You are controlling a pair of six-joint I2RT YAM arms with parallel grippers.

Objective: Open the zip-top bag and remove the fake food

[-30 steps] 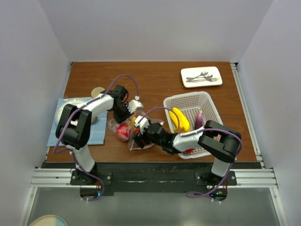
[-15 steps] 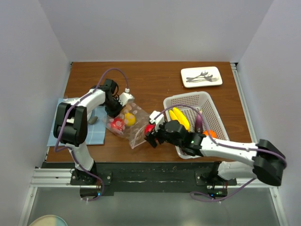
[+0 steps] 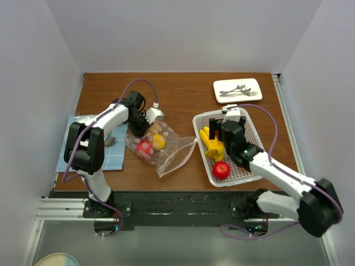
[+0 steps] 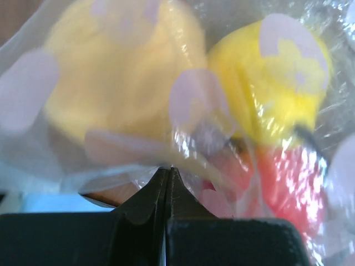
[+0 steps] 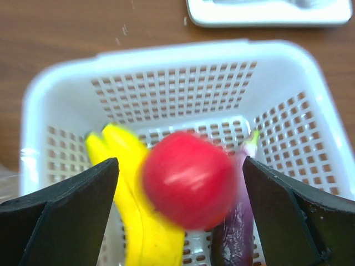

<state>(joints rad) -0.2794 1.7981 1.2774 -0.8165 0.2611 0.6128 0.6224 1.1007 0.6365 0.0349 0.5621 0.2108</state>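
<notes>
Three pieces at least sit in the bag (image 3: 176, 155): a red piece (image 3: 145, 147), a yellow piece (image 3: 159, 142) and a paler piece (image 3: 157, 128). The bag lies just beside the basket (image 3: 208, 118), on the left arm's side. The basket holds a banana (image 3: 211, 145) and an apple (image 3: 221, 169).

Judgement: bag opened, removal partly done, remainder outstanding.

Left gripper (image 4: 167, 174): jaws closed, pinching bag film at the edge farthest from the basket. Right gripper (image 5: 180, 160): jaws wide apart over the basket, holding nothing.

The left wrist view alone confirms the pinch. The right wrist view alone shows a purple piece (image 5: 238, 238) beside the banana; overhead, the arm hides it.
</notes>
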